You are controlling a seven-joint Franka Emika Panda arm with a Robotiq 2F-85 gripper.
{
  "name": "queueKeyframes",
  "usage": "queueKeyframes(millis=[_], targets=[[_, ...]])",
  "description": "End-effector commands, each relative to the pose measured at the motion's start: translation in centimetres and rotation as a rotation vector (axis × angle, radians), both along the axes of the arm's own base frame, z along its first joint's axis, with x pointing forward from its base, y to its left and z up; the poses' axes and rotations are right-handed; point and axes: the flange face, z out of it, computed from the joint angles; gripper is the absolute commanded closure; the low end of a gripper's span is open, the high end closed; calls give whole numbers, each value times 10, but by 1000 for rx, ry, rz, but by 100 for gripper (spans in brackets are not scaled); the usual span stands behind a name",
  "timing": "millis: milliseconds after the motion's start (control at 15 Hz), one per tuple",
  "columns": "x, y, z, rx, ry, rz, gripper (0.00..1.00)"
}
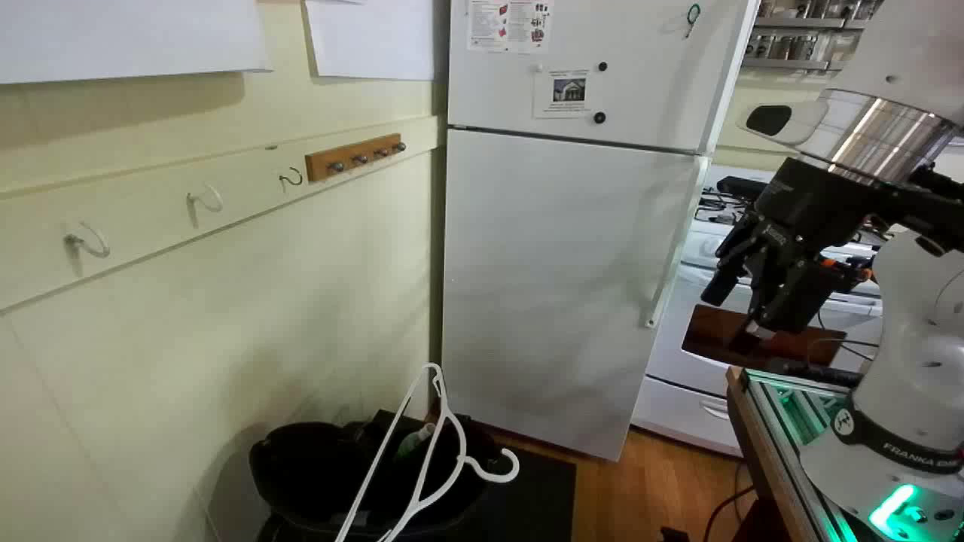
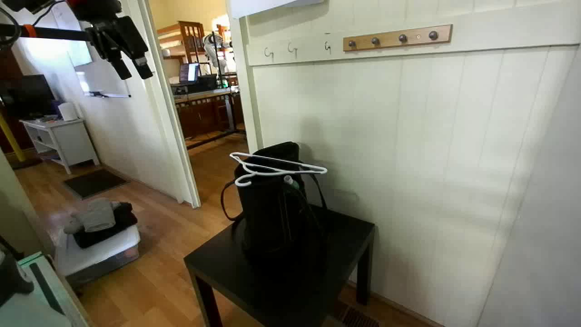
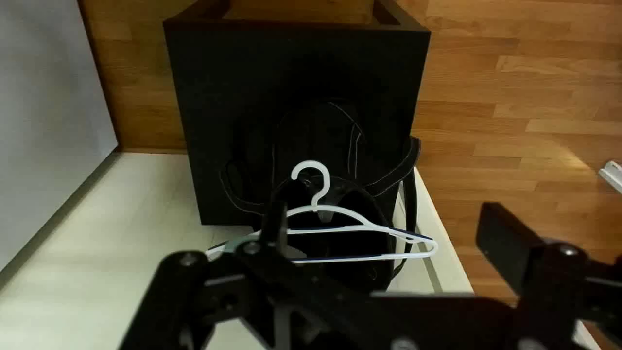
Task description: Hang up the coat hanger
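Wrist view shows the gripper (image 3: 388, 236) wide, coat hanger (image 3: 316, 208) on the black bag by the wall; both exterior views add pegs (image 2: 433, 35).

A home, at its kitchen: in an exterior view a stove (image 1: 708, 339) stands behind the fingers (image 1: 721, 286), jars (image 1: 785, 48) above them, and a fridge (image 1: 557, 286) hung with papers (image 1: 566, 94) to one side of them. In an exterior view, past the fingers, a doorway (image 2: 169, 113) gives onto what looks like a bunk bed (image 2: 187, 34); folded cloth (image 2: 97, 217) lies on a bin (image 2: 127, 238) below them.
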Motion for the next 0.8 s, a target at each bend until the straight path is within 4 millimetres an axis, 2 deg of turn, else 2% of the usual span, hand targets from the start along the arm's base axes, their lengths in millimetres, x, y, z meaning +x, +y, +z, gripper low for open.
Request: queueKeyframes(millis=[0, 400, 733], targets=[[0, 0, 1, 0, 1, 0, 0], [3, -4, -1, -3, 5, -16, 0], [49, -61, -13, 31, -38, -227, 0]])
